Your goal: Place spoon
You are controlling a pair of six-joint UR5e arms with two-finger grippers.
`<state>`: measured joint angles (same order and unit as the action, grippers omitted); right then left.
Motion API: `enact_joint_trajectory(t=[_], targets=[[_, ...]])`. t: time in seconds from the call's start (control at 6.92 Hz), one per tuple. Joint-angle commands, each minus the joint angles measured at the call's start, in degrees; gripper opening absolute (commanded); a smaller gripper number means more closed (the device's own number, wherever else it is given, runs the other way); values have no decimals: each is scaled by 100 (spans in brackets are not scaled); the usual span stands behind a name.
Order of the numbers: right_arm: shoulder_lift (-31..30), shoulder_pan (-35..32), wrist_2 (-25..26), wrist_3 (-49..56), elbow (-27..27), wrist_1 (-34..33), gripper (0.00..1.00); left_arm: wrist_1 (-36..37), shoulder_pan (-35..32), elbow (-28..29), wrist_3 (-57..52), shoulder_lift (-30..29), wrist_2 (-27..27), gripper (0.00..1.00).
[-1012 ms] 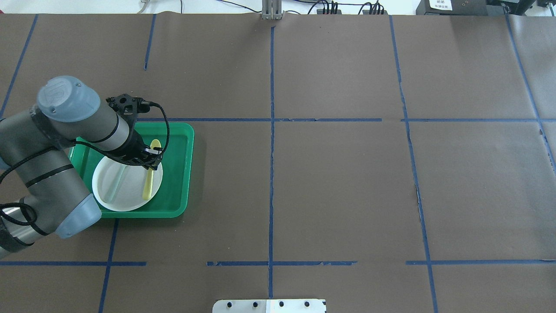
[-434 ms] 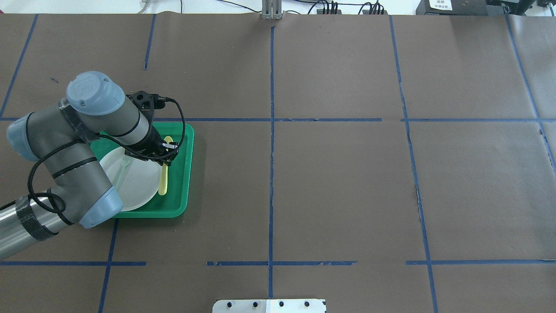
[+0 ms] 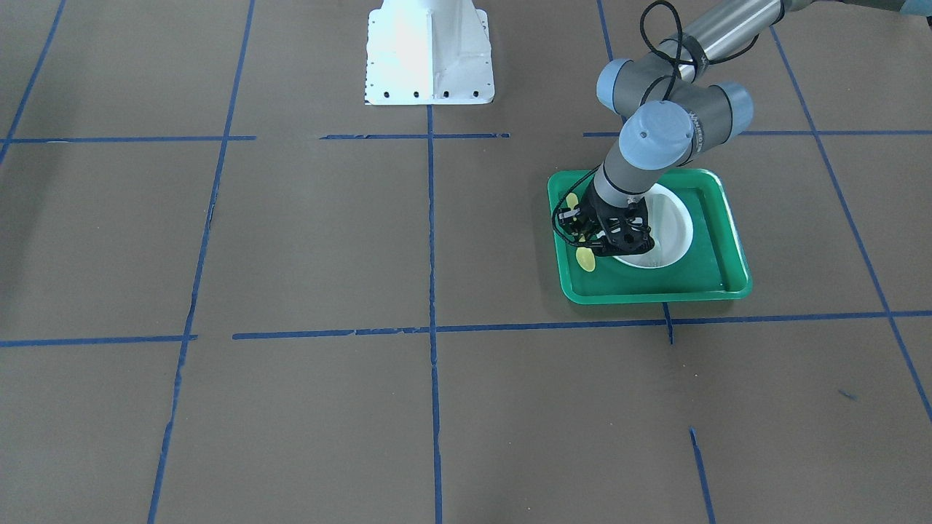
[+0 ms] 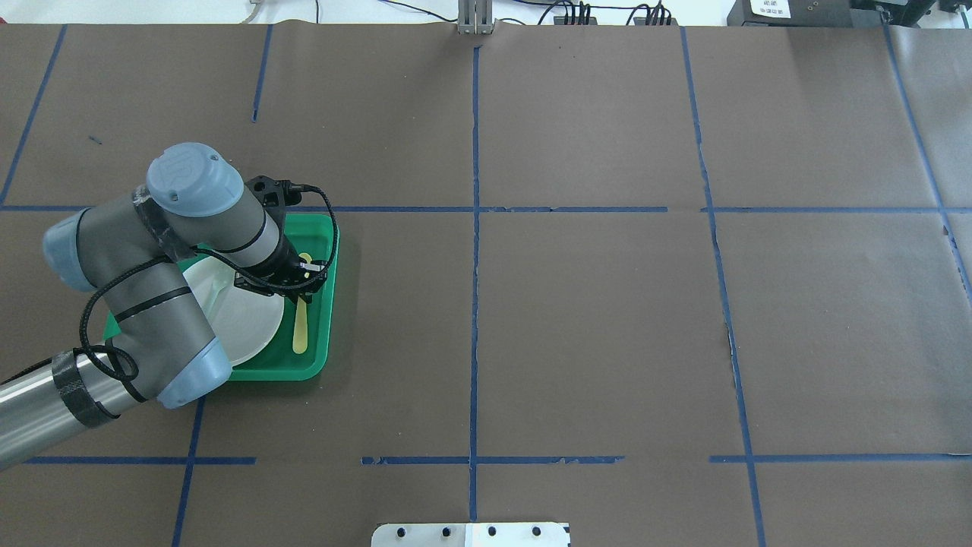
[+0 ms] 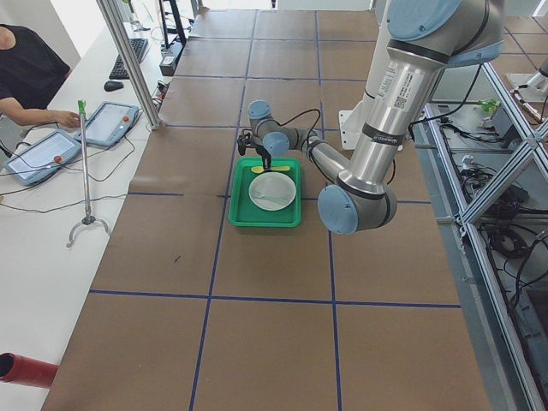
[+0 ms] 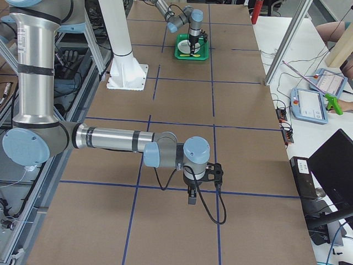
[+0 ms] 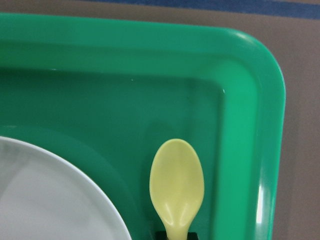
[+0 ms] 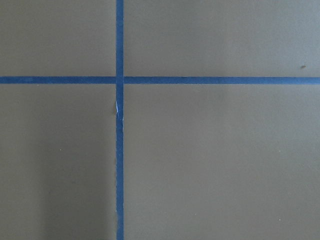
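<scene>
In the front-facing view, the left end effector [image 3: 591,244] is seen lowered over the green tray [image 3: 655,296], closed on the neck of the pale-yellow spoon [image 3: 585,259], whose bowl juts out over the tray floor just beside the white plate [image 3: 666,218]. In the overhead view the change is plainest: a second ago the spoon was held over the plate, and it has since been carried sideways, so that it now lies along the narrow strip of tray floor between the plate's edge and the tray's wall, clear of the plate. The carry is therefore judged nearly done, with only the release left. In the exterior left view the spoon is seen only as a small yellow streak at the tray's far side under the wrist, and whether it touches the floor cannot be told. In the exterior right view the right end effector [image 6: 193,190] is seen pointing down at the brown surface [image 6: 248,165], well apart from the tray; how far it is opened cannot be told. In the left wrist view the spoon's bowl is centred in the strip, near the rounded corner, the dark fingertips just showing at its neck. In the right wrist view only blue tape lines [image 8: 119,150] on the surface are shown.
</scene>
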<state>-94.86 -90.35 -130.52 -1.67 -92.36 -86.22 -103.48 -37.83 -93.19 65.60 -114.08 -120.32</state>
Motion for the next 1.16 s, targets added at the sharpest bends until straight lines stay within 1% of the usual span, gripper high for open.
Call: enact_joint_trajectory(t=[0.0,0.14,0.29,0.43,0.58,0.72,0.87,1.01], targets=[[2,0,0,0,-1,0,100,-119,4,-6,-12,17,0,50],[2,0,0,0,-1,0,100,-207,4,-6,-12,26,9,54],[2,0,9,0,-1,0,100,-208,-75,-76,-12,35,0,53],[2,0,0,0,8,0,100,-208,-432,-233,-12,26,-26,54],[2,0,0,0,-1,0,100,-199,-854,-539,-29,61,-35,62],[2,0,0,0,8,0,100,-129,-1362,-603,-673,88,-131,68],[-7,0,0,0,8,0,100,-129,-1837,-595,-1384,384,-811,69],[2,0,0,0,-1,0,100,-129,-2382,-595,-2131,796,-1139,69]])
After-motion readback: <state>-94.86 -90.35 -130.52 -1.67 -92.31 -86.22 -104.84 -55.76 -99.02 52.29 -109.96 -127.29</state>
